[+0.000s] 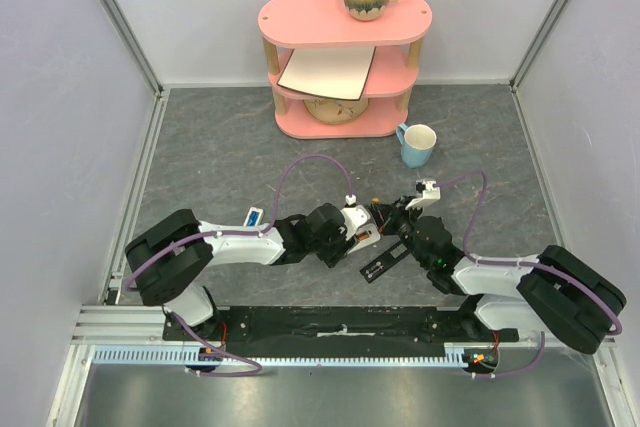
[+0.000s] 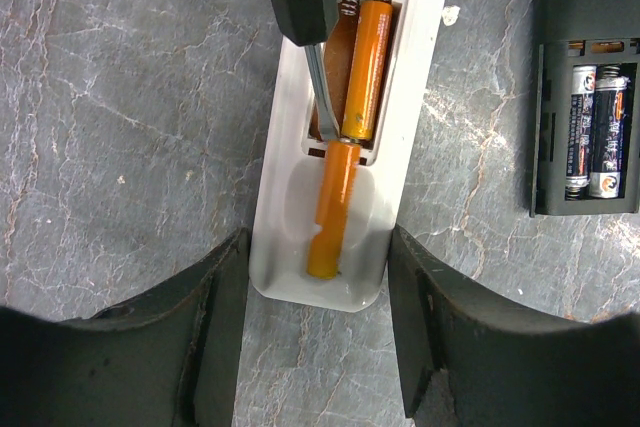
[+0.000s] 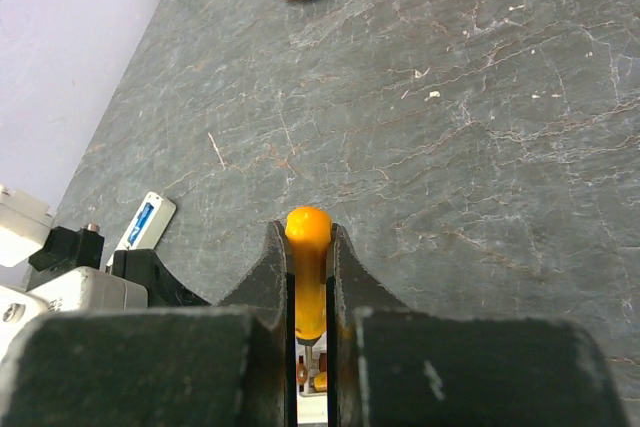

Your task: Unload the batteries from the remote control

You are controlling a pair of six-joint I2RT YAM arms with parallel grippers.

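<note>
Though out of the bay, not yet off the case: one orange battery (image 2: 332, 209) lying lengthwise on the back of the white remote (image 2: 420, 97), just ahead of the left gripper (image 2: 318, 317) and in line with the gap between its fingers. Second orange battery (image 2: 367, 67) seated in the uncovered bay beyond, end to end with the first, beside a vacant slot. Left fingers (image 2: 215, 327) pressed to both long edges of the remote's near end, grasping it. Steel shaft of the screwdriver (image 2: 322, 87) down in that slot, alongside the seated cell. Right gripper (image 3: 310, 277) clenched on the screwdriver's orange handle, knob showing above the fingertips. Rightward in the left wrist view, near the white case but not touching, a black remote (image 2: 590, 7) with two dark-wrapped batteries (image 2: 592, 127) side by side in its bay. Wide stretch of grey table (image 2: 120, 147) left of the white remote, only a narrow strip between the two remotes. Farther out, blue mug (image 1: 417, 144) and pink shelf (image 1: 345, 17) toward the back wall, well apart from both grippers.
</note>
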